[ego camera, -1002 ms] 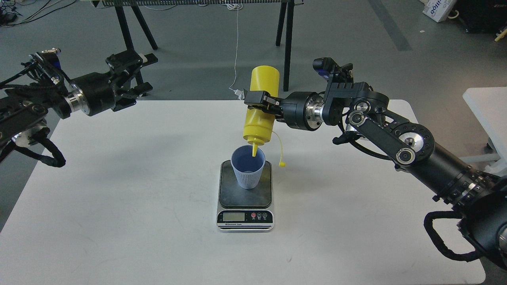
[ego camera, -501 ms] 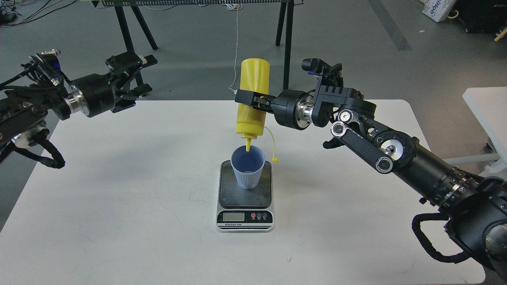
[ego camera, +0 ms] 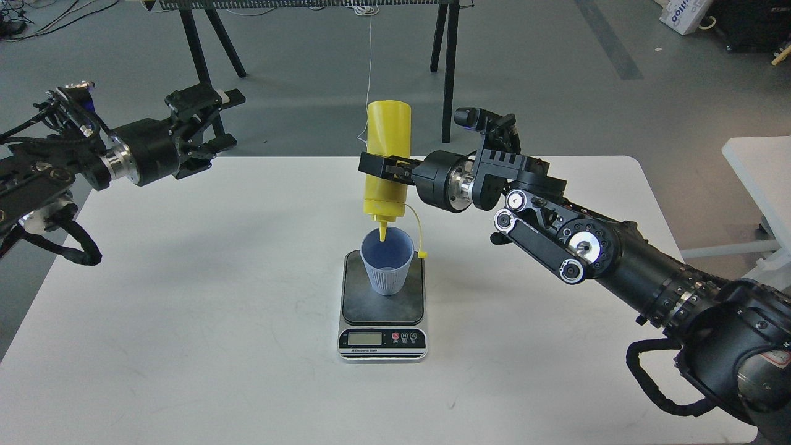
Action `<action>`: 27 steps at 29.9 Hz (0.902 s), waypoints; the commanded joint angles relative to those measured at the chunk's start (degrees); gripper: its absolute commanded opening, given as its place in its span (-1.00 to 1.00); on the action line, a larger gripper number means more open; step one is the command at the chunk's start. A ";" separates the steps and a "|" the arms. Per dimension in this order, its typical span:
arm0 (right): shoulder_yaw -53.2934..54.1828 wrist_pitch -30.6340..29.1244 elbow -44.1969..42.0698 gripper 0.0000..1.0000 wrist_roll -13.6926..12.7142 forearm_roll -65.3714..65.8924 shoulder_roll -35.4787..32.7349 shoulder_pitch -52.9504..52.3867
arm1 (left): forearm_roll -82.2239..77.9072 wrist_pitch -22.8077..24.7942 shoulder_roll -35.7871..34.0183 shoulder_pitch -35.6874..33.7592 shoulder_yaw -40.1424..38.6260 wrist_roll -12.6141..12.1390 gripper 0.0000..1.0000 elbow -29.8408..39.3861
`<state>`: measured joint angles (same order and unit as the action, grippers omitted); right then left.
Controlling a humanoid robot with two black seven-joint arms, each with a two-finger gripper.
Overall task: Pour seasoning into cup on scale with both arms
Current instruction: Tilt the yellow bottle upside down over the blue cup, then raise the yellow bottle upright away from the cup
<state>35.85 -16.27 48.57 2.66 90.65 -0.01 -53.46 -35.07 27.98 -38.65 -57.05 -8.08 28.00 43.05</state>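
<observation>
The yellow seasoning bottle (ego camera: pixel 386 148) hangs upside down, its nozzle pointing into the light-blue ribbed cup (ego camera: pixel 387 260). Its small tethered cap (ego camera: pixel 422 253) dangles at the right of the cup. The cup stands upright on the dark plate of the scale (ego camera: pixel 382 306) at the table's middle. My right gripper (ego camera: pixel 378 167) is shut on the bottle's body. My left gripper (ego camera: pixel 207 127) is empty with its fingers spread, held above the table's far left edge, well apart from the cup.
The white table (ego camera: pixel 185 309) carries only the scale. Black stand legs (ego camera: pixel 204 43) rise behind the table. A second white table (ego camera: pixel 757 167) stands at the right edge.
My right gripper has carried the inverted bottle to the left and turned it more upright over the cup. The left arm has barely moved.
</observation>
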 commanded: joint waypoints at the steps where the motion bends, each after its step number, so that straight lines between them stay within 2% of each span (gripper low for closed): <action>1: -0.08 0.27 -0.06 -0.97 0.07 0.23 0.01 -0.07 | 0.00 0.02 -0.02 0.01 0.00 0.00 0.99 -0.51; 8: 2.02 0.18 -0.59 -0.97 -0.28 -1.43 0.01 -1.03 | 0.00 0.02 0.50 0.01 0.00 0.00 0.99 -0.68; 11: 4.83 0.09 -0.06 -0.97 -0.72 -6.87 0.01 -2.26 | 0.00 0.02 0.86 0.01 0.17 0.00 0.99 -0.68; 14: 9.04 -0.26 -0.15 -0.97 -2.30 -13.81 -0.08 -4.46 | -0.08 0.02 0.86 -0.08 0.26 0.00 0.99 -0.68; 21: 19.32 -2.10 -0.15 -0.97 -11.87 -41.20 -7.80 -6.40 | -0.17 0.02 0.68 0.01 0.53 0.00 0.99 -1.03; 27: 29.25 -2.10 1.34 -0.96 -20.92 -68.98 -14.92 0.35 | -0.26 0.02 0.68 -0.34 0.70 0.00 0.99 -2.27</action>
<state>60.17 -18.14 48.65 -14.06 34.67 -11.73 -57.08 -35.29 28.01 -37.94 -57.14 -7.40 28.00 41.03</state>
